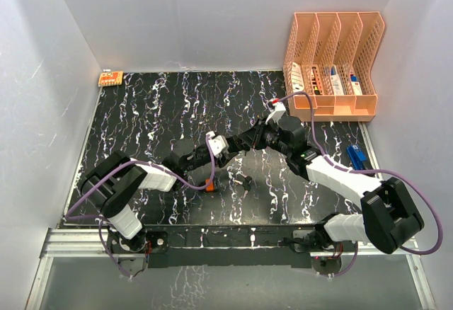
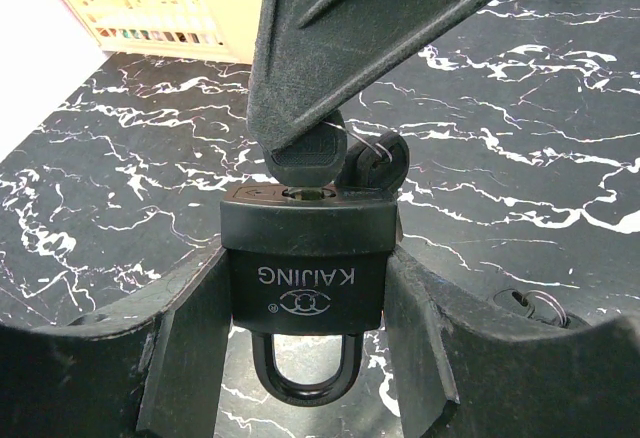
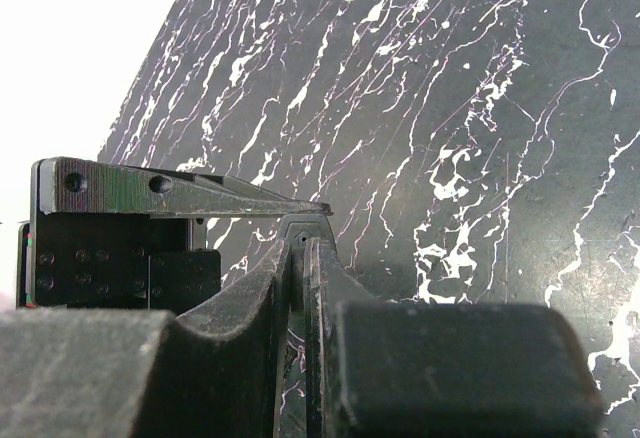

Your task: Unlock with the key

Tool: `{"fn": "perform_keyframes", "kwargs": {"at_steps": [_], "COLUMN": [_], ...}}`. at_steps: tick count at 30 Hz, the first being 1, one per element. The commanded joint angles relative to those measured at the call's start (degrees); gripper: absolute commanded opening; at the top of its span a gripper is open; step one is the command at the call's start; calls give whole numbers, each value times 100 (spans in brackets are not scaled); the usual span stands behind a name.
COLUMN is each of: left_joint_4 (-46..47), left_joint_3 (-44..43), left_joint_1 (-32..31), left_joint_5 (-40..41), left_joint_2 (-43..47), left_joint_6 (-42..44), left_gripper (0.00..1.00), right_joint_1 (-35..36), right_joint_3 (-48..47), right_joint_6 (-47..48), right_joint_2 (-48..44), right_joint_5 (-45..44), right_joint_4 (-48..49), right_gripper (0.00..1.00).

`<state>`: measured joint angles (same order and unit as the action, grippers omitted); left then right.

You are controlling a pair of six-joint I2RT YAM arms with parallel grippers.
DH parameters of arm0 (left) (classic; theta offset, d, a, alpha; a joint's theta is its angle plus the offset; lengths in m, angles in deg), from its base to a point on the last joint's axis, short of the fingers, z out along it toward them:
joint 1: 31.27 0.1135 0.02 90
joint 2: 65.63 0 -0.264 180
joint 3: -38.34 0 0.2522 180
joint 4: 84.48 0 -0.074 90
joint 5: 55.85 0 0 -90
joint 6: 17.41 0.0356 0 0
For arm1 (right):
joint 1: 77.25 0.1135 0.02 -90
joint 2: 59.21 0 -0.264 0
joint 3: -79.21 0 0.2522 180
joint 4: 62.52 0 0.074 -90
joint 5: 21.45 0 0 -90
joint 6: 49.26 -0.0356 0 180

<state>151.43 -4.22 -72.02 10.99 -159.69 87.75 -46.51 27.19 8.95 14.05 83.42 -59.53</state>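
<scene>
A black padlock [image 2: 305,248] marked KAIJING is clamped by its sides between the fingers of my left gripper [image 2: 305,293], above the table. Its shackle [image 2: 305,383] points toward the wrist, with both legs in the body. The key [image 2: 305,163] sits in the keyhole at the far end of the lock. My right gripper [image 2: 300,133] comes in from above and is shut on the key's black head [image 3: 305,243]. A second key [image 2: 382,165] hangs beside it on a wire ring. In the top view the left gripper [image 1: 221,147] and the right gripper [image 1: 244,142] meet mid-table.
Loose keys on a ring [image 1: 245,180] lie on the black marbled table [image 1: 163,112] just in front of the grippers. An orange file rack [image 1: 333,66] stands at the back right, a blue object [image 1: 356,156] by the right edge, a small orange item [image 1: 110,78] at the back left.
</scene>
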Motion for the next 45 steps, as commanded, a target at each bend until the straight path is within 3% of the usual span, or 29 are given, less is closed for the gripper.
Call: {"fn": "perform_keyframes", "kwargs": {"at_steps": [1, 10, 16, 21, 27, 37, 45], "left_joint_4": [1456, 1502, 1575, 1372, 1325, 1334, 1519], "left_joint_3": [-600, -636, -500, -325, -150, 48, 262], "left_joint_1": [-129, -168, -195, -201, -196, -196, -200], "left_joint_5": [-119, -54, 82, 188, 311, 432, 444], "left_joint_2": [581, 416, 435, 650, 688, 598, 583], "left_joint_6": [-108, -110, -103, -87, -91, -215, -371], "left_gripper": [0, 0, 0, 0, 0, 0, 0], "right_joint_1": [182, 181, 185, 185, 180, 91, 29], "right_joint_3": [-63, 54, 49, 44, 108, 193, 100], "right_joint_6": [18, 41, 55, -2, 0, 18, 68], "right_joint_2": [124, 15, -62, -169, -485, -1183, -970], "right_joint_5": [531, 366, 224, 154, -83, -683, -559], "right_joint_4": [-370, -383, -380, -276, -193, -229, -161], "right_gripper": [0, 0, 8, 24, 51, 62, 61]}}
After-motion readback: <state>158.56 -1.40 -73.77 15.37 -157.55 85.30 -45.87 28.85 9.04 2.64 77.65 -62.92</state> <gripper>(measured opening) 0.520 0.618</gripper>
